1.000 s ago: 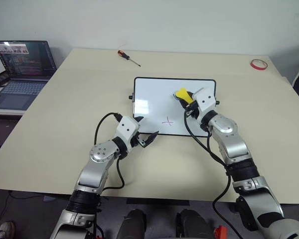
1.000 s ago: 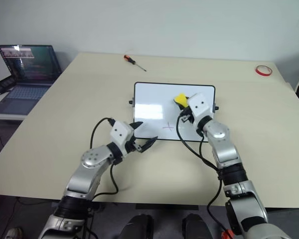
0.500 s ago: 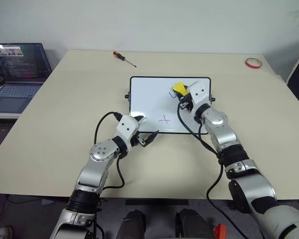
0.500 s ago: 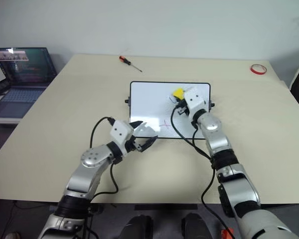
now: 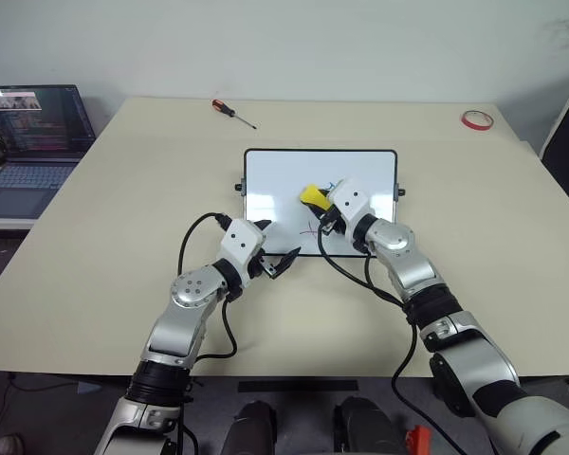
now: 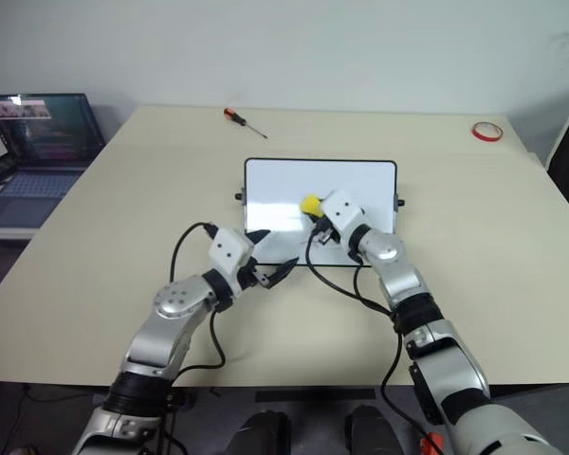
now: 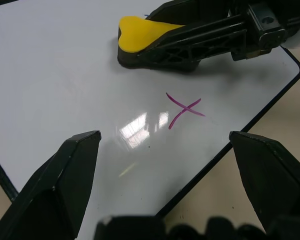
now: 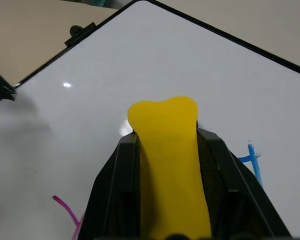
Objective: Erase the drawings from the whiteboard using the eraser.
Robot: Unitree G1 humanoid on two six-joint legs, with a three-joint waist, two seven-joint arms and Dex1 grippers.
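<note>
While the left hand waits spread wide and empty at the near edge of the whiteboard, the red cross sits just ahead of it. Beyond the cross, the right hand clamps the yellow eraser, its long axis running on along the fingers. So the right hand is the one to wipe: the cross lies just nearside of the eraser, a blue remnant on its other side.
</note>
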